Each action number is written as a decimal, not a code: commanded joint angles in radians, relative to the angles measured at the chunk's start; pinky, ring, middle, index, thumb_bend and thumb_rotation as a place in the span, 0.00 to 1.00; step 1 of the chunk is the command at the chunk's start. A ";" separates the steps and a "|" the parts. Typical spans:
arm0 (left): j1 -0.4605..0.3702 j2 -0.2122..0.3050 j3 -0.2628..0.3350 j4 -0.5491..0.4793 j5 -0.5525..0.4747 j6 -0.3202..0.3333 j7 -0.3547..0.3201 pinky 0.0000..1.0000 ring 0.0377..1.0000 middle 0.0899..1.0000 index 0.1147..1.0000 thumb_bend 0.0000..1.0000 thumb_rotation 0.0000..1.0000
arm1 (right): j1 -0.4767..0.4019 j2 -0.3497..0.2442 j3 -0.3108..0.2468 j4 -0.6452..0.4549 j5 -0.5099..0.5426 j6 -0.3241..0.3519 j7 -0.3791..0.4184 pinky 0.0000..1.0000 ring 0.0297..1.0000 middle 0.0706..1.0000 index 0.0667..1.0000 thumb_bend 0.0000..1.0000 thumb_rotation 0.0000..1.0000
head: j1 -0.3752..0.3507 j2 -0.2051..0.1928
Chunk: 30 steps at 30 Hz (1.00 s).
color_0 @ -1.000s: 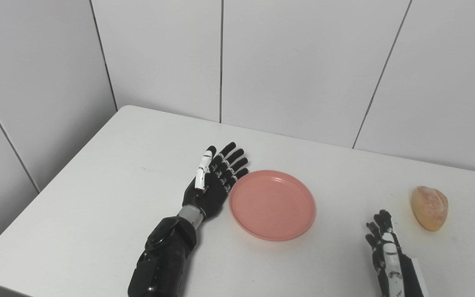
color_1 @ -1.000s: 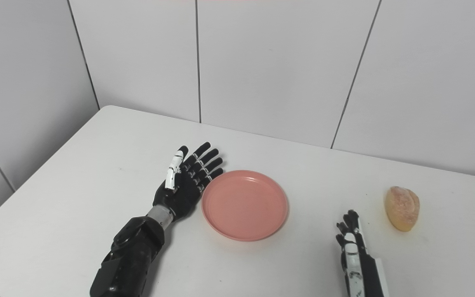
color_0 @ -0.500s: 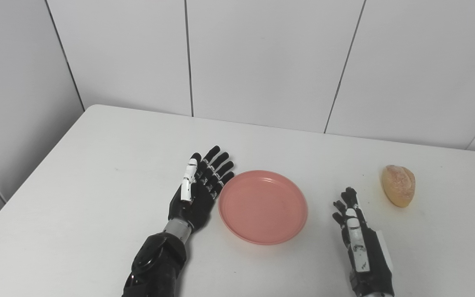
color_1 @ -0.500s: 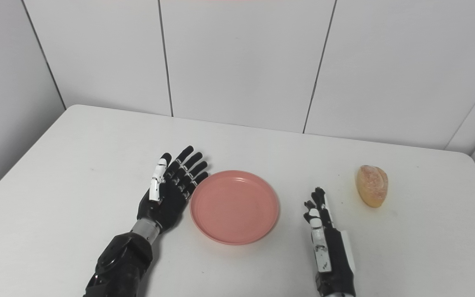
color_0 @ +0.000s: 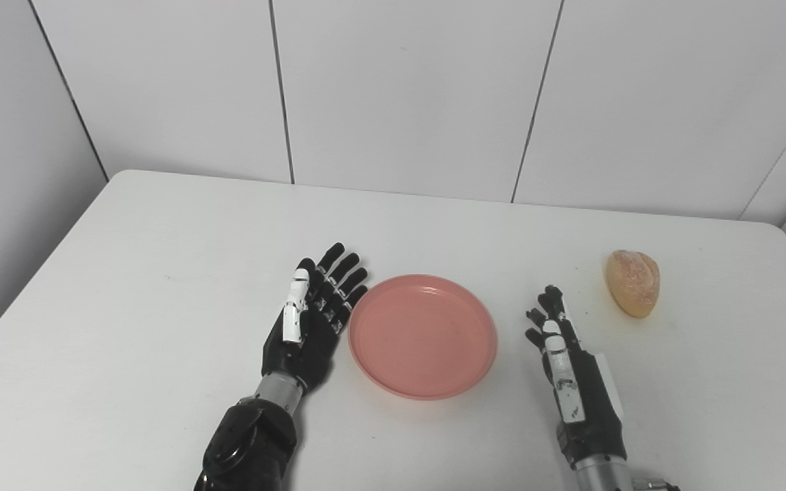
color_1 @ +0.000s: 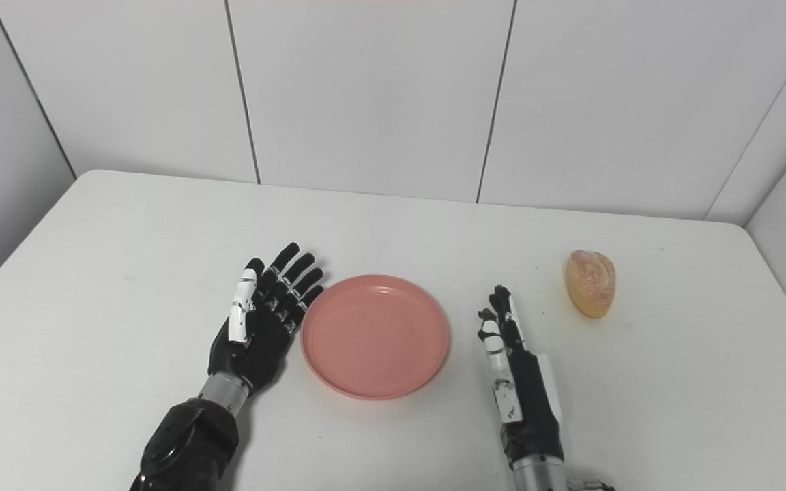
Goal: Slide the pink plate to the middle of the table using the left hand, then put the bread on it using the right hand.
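plate [color_0: 423, 335] near table [color_0: 161, 273] middle, slide looks done. left hand [color_0: 311, 315] empty, fingers spread, touching rim at 9 o'clock. bread [color_0: 632, 282] at plate's 2 o'clock, untouched; right hand [color_0: 563, 348] empty, fingers straight.

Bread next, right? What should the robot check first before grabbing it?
1. Pink plate near the table's middle: ok.
2. Plate bare, room for bread: ok.
3. Bread lies free on the table, nothing on it: ok.
4. Right hand open, holding nothing: ok.
5. Right hand at the bread: not ok, it sits between plate and bread.
6. Left hand clear of the plate: cannot tell, its fingers are right at the rim.
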<state>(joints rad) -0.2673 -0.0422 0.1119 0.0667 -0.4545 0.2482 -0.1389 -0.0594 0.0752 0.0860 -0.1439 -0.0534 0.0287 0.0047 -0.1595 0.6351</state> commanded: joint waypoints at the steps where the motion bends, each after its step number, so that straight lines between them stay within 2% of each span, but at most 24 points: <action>1: 0.024 -0.003 -0.004 0.025 0.020 0.004 0.010 0.94 0.91 0.91 0.89 0.37 1.00 | -0.030 0.012 0.000 -0.028 0.001 -0.003 -0.007 0.94 0.95 0.98 0.99 0.30 1.00 | 0.001 -0.002; 2: 0.025 -0.003 -0.004 0.029 0.022 -0.004 0.009 0.94 0.91 0.91 0.89 0.37 1.00 | -0.032 0.011 -0.001 -0.026 0.002 -0.007 -0.007 0.95 0.95 0.98 0.99 0.30 1.00 | -0.032 -0.010; 8: 0.036 -0.008 -0.005 0.021 0.028 -0.022 0.014 0.93 0.90 0.90 0.88 0.39 1.00 | -0.034 0.010 -0.007 -0.042 0.004 0.001 -0.008 0.98 0.97 0.99 0.99 0.34 1.00 | -0.061 -0.016; 12: 0.044 -0.012 -0.010 0.003 0.025 -0.019 0.012 0.94 0.91 0.91 0.89 0.39 1.00 | -0.038 0.005 -0.005 -0.072 -0.050 0.013 -0.026 0.95 0.95 0.98 0.98 0.33 1.00 | -0.079 -0.013; 15: 0.049 -0.016 -0.013 -0.005 0.029 -0.027 0.015 0.94 0.91 0.91 0.89 0.39 1.00 | -0.044 0.000 0.000 -0.110 -0.139 0.052 -0.049 0.92 0.94 0.96 0.97 0.34 1.00 | -0.089 -0.018; 17: 0.051 -0.020 -0.014 -0.008 0.034 -0.033 0.020 0.93 0.91 0.90 0.88 0.39 1.00 | -0.049 -0.011 0.005 -0.138 -0.200 0.081 -0.057 0.90 0.94 0.96 0.96 0.36 1.00 | -0.089 -0.024; 21: 0.056 -0.021 -0.015 -0.005 0.040 -0.044 0.016 0.94 0.90 0.90 0.88 0.39 1.00 | -0.071 -0.037 0.008 -0.186 -0.291 0.130 -0.049 0.83 0.94 0.97 0.96 0.49 1.00 | -0.098 -0.044; 23: 0.059 -0.021 -0.016 -0.004 0.040 -0.047 0.015 0.94 0.90 0.90 0.88 0.39 1.00 | -0.083 -0.050 0.011 -0.198 -0.327 0.142 -0.045 0.83 0.94 0.97 0.97 0.51 1.00 | -0.098 -0.044; 24: 0.062 -0.020 -0.017 -0.003 0.036 -0.051 0.010 0.94 0.91 0.90 0.88 0.39 1.00 | -0.094 -0.061 0.017 -0.206 -0.376 0.151 -0.051 0.83 0.94 0.97 0.97 0.52 1.00 | -0.109 -0.058; 26: 0.067 -0.016 -0.017 0.001 0.028 -0.059 -0.001 0.94 0.91 0.91 0.89 0.38 1.00 | -0.111 -0.070 0.021 -0.222 -0.443 0.172 -0.060 0.88 0.93 0.95 0.95 0.57 1.00 | -0.112 -0.064; 30: 0.070 -0.012 -0.018 0.013 0.018 -0.072 -0.022 0.95 0.91 0.91 0.90 0.37 1.00 | -0.146 -0.072 0.011 -0.250 -0.520 0.232 -0.051 0.88 0.92 0.94 0.95 0.67 1.00 | -0.130 -0.074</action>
<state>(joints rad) -0.2243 -0.0492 0.0962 0.0571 -0.4362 0.1680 -0.1600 -0.1706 0.0039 0.1010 -0.3548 -0.5467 0.2379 -0.0398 -0.2853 0.5660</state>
